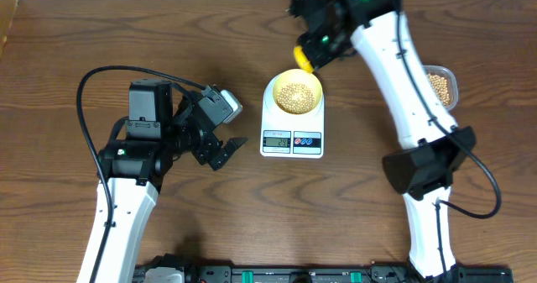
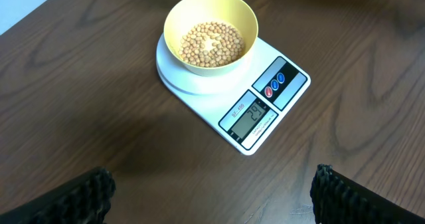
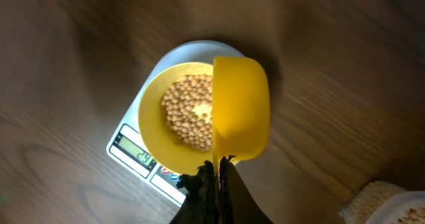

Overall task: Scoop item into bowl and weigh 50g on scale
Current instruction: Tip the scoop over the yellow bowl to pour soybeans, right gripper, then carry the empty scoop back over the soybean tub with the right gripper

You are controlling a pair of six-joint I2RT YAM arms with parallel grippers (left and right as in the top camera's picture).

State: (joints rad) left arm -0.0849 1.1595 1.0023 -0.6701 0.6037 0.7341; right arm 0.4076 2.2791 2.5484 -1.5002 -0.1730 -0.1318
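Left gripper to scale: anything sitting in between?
Nothing. Overhead shows only bare wooden table between the open left gripper and the scale. The left wrist view shows the same empty stretch.

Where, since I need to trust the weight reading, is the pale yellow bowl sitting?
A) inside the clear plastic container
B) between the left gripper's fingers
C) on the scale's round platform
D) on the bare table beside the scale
C: the bowl, holding the beans, rests on the white round platform of the scale, just behind its display.
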